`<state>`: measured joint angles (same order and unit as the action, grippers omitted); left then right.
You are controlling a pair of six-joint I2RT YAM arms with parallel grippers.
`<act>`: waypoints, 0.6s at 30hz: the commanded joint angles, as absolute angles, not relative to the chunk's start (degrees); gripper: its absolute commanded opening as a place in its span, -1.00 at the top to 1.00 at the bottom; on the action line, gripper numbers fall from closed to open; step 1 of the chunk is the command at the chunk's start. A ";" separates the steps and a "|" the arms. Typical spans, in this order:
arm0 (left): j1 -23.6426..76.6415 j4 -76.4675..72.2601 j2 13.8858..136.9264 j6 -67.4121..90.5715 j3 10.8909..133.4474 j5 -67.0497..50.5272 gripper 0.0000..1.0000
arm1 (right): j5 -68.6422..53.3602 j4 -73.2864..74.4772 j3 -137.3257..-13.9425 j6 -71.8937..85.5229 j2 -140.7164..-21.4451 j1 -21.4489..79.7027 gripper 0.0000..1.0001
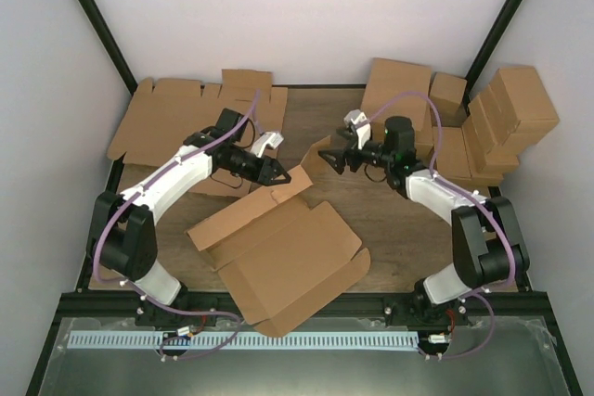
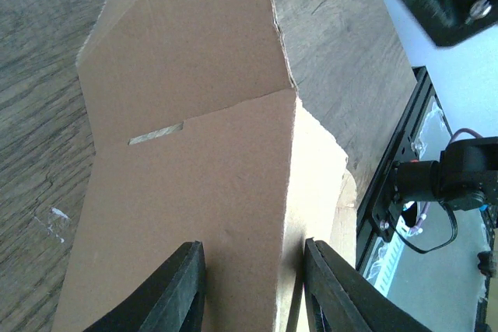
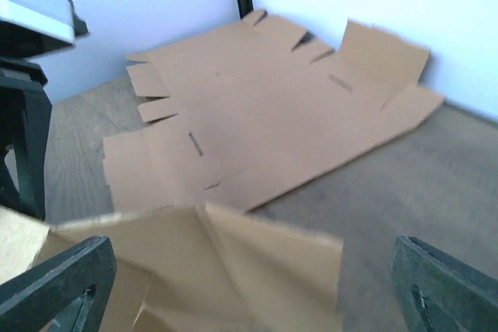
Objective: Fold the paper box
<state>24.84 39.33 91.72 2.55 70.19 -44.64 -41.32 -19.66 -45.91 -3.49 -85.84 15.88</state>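
On table: left pincer (image 2: 253, 289) grips paper box (image 1: 278, 252) | right pincer (image 1: 336, 157) open

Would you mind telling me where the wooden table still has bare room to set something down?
Bare wood shows at the back centre, between the flat brown cardboard blanks on the left and the stacked small brown boxes on the right. More lies near right, between the half-folded brown paper box and the right arm's base. Both far corners and the middle-left are crowded.

the paper box (image 1: 278, 252) is matt brown cardboard, faintly fibrous up close. the table (image 1: 390, 220) at frame centre is grey-brown wood with visible grain. black gripper fingers (image 2: 183, 285) look like smooth, slightly glossy plastic.
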 commanded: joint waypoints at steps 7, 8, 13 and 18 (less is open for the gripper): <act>25.31 41.70 93.19 0.79 70.84 -43.01 0.27 | -50.50 -0.24 -62.72 -28.72 -92.53 13.74 -0.96; 25.28 41.83 93.29 0.80 70.88 -42.36 0.27 | -52.71 3.55 -65.45 -31.77 -94.19 13.71 -0.96; 25.27 42.19 93.61 0.61 70.95 -41.97 0.27 | -54.77 13.53 -72.11 -41.17 -99.48 13.72 -1.00; 25.31 42.03 93.79 0.68 70.95 -41.99 0.27 | -54.88 17.56 -72.44 -51.83 -99.64 13.80 -0.92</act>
